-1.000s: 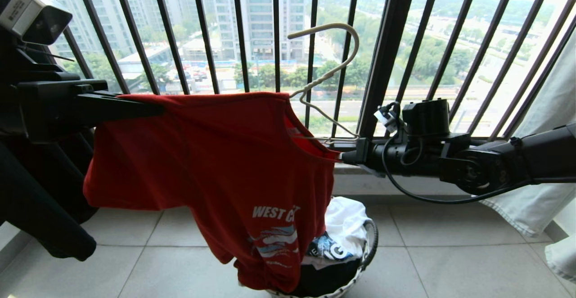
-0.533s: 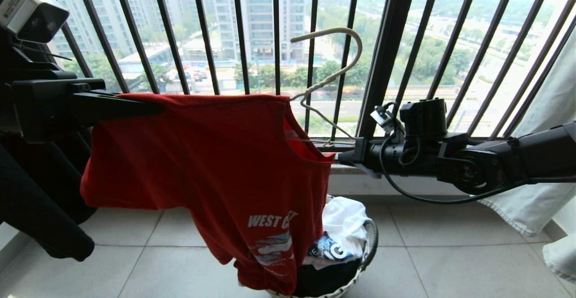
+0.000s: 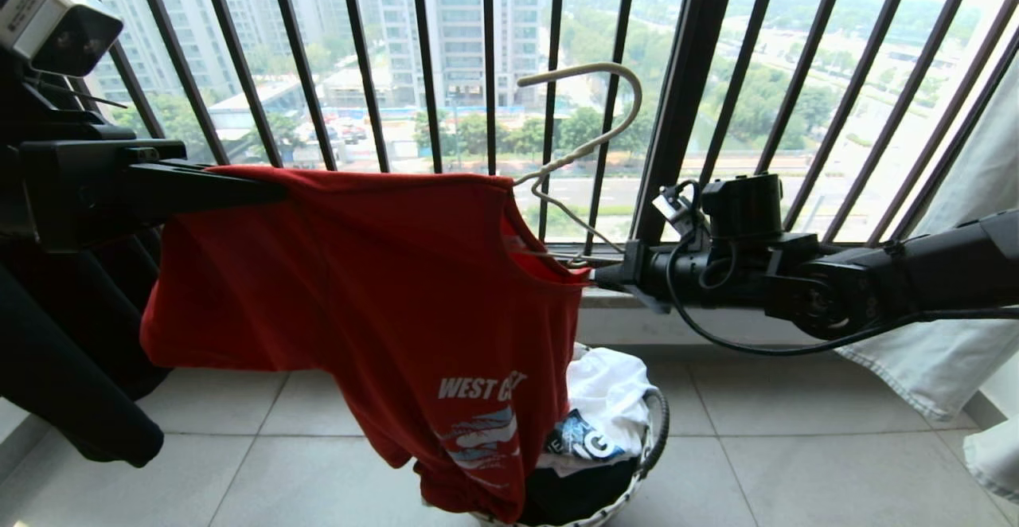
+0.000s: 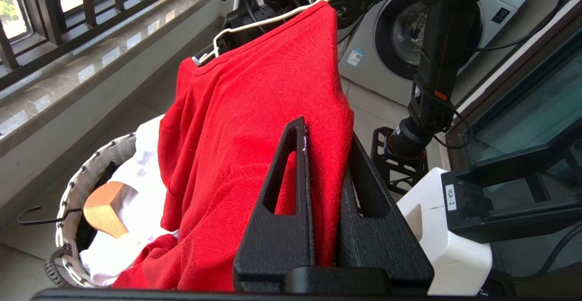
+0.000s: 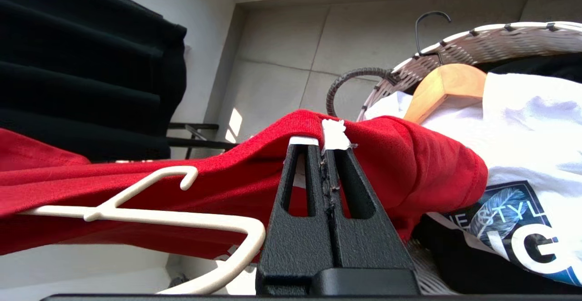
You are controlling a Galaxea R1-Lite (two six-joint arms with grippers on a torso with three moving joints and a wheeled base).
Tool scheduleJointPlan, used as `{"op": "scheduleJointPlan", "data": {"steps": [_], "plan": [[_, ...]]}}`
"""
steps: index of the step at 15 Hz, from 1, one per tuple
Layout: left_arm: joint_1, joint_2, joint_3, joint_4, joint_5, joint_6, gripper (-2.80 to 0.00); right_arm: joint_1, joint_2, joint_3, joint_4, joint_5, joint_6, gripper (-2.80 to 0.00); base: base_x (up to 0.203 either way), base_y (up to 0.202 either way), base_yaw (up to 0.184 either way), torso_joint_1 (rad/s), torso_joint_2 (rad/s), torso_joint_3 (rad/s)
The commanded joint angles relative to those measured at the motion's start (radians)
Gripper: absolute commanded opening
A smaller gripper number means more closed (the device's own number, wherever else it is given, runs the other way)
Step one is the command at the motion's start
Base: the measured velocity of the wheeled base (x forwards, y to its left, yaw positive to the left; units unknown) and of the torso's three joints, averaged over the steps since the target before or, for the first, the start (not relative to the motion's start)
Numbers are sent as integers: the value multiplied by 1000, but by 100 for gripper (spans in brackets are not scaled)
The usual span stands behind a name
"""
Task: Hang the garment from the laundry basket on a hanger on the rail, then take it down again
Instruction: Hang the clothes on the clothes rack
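My right gripper [image 3: 599,275] is clamped tight on the shirt [image 3: 382,296] at its collar end; in the right wrist view the fingers [image 5: 318,187] meet with red cloth and a white label pinched at the tips. My left gripper [image 3: 271,190] is pinched on the other end of the shirt, at the shoulder; left wrist view shows cloth running between the two fingers [image 4: 291,192].

Shirt is stretched between both grippers, in the air above the basket [image 3: 649,463]. Its lower part with the "WEST" print droops down over the basket's near-left rim.

Hanger [image 3: 593,125] is inside the shirt: hook sticks up out of the collar in front of the window bars [image 3: 430,57], and one arm runs down towards my right gripper. The other arm is hidden under the cloth, so I cannot tell how far it reaches into the far shoulder. The hook touches nothing.

Basket sits on the floor tiles by the window wall, its bottom cut off by the picture's lower edge. Inside are a white printed shirt [image 3: 609,411], something black below it, and a wooden hanger [image 5: 443,87] seen only from the wrists.

A dark garment [image 3: 72,368] hangs at left, pale cloth [image 3: 947,320] at right, both cropped.

Versus a second ago: the hook has sunk and tipped a bit, the right gripper end has shifted slightly left, and both grips are unchanged.
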Motion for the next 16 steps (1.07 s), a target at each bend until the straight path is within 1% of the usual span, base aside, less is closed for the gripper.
{"op": "scheduleJointPlan", "data": {"steps": [1, 4, 7, 10, 16], "plan": [[-1, -2, 0, 3, -8, -1, -280, -14, 2, -12, -4, 3, 26, -280, 0, 0, 0, 0, 0, 0], [-1, -10, 0, 3, -9, -3, -280, -25, 5, -15, -4, 4, 29, -280, 0, 0, 0, 0, 0, 0], [-1, -10, 0, 3, -11, -18, -280, -27, 18, -25, -4, 2, 30, -280, 0, 0, 0, 0, 0, 0], [5, -9, -2, 3, -97, -24, -280, -37, 20, -32, -4, 1, 31, -280, 0, 0, 0, 0, 0, 0], [3, 3, -3, 3, -98, -24, -280, -17, 17, -24, -2, 4, 30, -280, 0, 0, 0, 0, 0, 0]]}}
